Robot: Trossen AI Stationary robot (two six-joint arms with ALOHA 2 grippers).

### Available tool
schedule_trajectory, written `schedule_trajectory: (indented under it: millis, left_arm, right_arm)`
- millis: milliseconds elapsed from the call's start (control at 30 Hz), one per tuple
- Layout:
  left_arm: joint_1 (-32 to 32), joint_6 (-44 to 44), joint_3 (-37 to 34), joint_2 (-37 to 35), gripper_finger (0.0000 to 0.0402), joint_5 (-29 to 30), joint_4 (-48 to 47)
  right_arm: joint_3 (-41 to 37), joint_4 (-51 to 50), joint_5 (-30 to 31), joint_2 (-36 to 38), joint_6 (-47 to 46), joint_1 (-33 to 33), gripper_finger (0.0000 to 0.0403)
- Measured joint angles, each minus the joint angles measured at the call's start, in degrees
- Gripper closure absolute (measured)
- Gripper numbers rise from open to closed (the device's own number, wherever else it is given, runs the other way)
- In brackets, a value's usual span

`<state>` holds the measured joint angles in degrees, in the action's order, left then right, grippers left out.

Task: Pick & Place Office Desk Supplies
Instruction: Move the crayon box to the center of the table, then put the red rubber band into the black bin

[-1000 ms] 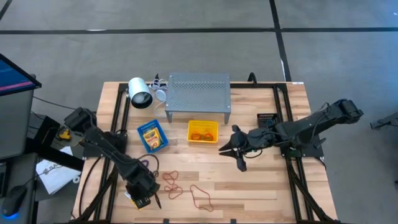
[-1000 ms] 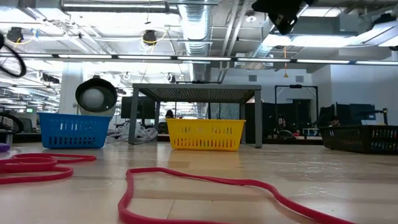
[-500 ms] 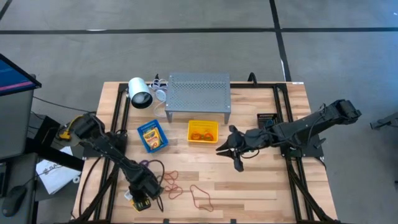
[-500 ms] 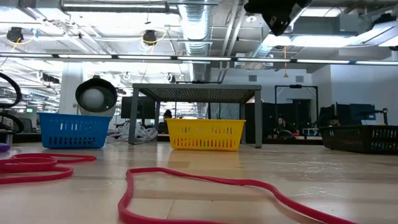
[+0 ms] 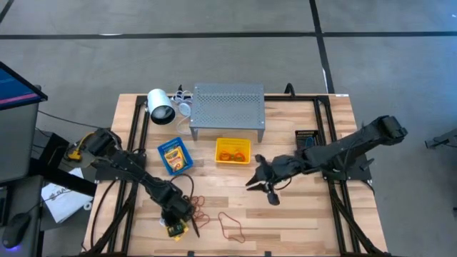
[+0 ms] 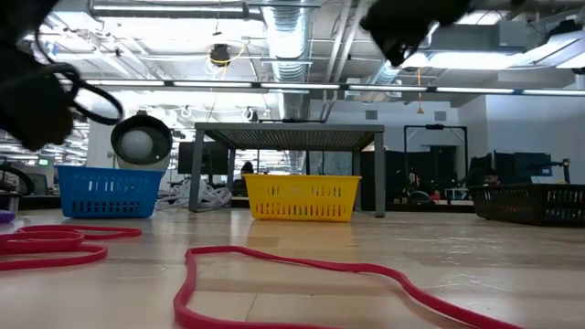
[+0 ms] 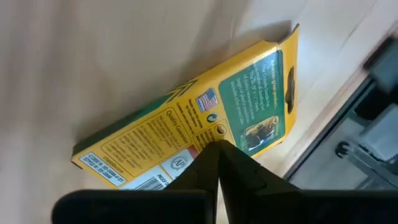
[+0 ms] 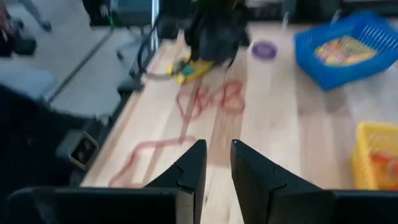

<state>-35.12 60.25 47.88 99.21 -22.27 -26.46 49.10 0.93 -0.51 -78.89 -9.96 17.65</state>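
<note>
From overhead, the left gripper (image 5: 187,224) sits clenched over a crayon box (image 5: 175,229) at the table's (image 5: 300,214) near edge, beside red rubber bands (image 5: 230,226). Its wrist camera shows fingers (image 7: 217,165) pinched together against that box (image 7: 205,121). The right gripper (image 8: 214,163) hovers slightly parted, holding nothing.

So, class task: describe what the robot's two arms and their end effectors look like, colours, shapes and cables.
Both arms are dark, nearly black, jointed segments. The left end effector ends in two tapered dark fingers; black cables loop beside that arm. The right end effector has two dark, wedge-shaped fingers with angular edges.
</note>
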Motion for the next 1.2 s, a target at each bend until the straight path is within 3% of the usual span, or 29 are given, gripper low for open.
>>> schedule_trajectory:
  millis: [133, 333, 667, 800, 933, 1200]
  left_arm:
    - [2.00, -1.64, 0.00, -0.03, 0.0397, 0.60, -0.07]
    - [4.75, -3.43, -0.04, -0.01, 0.0399, 0.67, -0.10]
    - [9.17, -5.85, -0.22, -0.65, 0.0399, 3.30, 3.08]
    - [11.07, -6.06, -0.56, -5.01, 0.0400, 9.96, 2.48]
    - [13.00, -5.17, -0.36, -12.61, 0.0400, 15.60, -0.02]
    - [13.40, -0.75, -0.34, -19.44, 0.0397, 15.63, -5.06]
  right_arm:
    - [-0.13, 1.97, -1.59, -6.18, -0.16, 0.27, 0.0333]
    - [0.23, 12.67, -5.84, -13.85, 0.06, 0.79, 0.0333]
    - [7.64, 11.61, -3.36, -20.45, 8.42, 5.21, 0.0333]
    - [10.81, 4.00, 3.14, -20.59, 12.18, 7.22, 0.0333]
    - [12.90, 1.48, 3.56, -20.54, 15.18, 7.92, 0.0333]
    - [13.88, 1.35, 5.61, -22.66, 21.42, 6.17, 0.0333]
